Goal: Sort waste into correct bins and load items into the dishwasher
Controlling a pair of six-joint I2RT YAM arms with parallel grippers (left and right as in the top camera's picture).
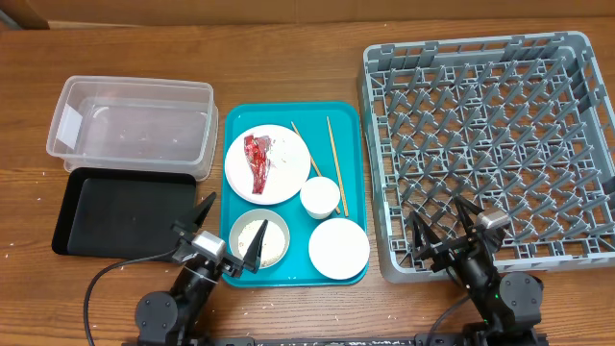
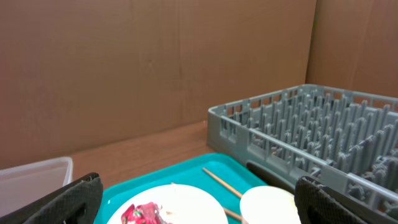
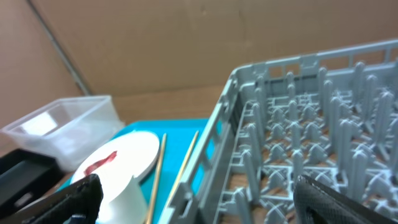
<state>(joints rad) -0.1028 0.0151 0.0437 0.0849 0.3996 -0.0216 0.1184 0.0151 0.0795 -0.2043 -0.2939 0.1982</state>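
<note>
A white plate (image 1: 279, 171) on the teal tray (image 1: 348, 123) holds a red and white wrapper scrap (image 1: 259, 159). Two wooden chopsticks (image 1: 335, 151) lie beside it. A small white cup (image 1: 320, 197) stands in front of the plate. One bowl (image 1: 259, 238) holds rice grains; the other bowl (image 1: 338, 247) is empty. The grey dish rack (image 1: 485, 144) is at the right. The clear tub (image 1: 132, 125) and black tray (image 1: 120, 212) are at the left. My left gripper (image 1: 229, 237) is open at the tray's front left. My right gripper (image 1: 445, 231) is open over the rack's front edge.
The left wrist view shows the plate (image 2: 180, 202), the cup (image 2: 270, 205), a chopstick (image 2: 221, 182) and the rack (image 2: 311, 130). The right wrist view shows the rack (image 3: 298, 137), the plate (image 3: 121, 158), the chopsticks (image 3: 155, 174) and the tub (image 3: 62, 127). A brown cardboard wall stands behind the table.
</note>
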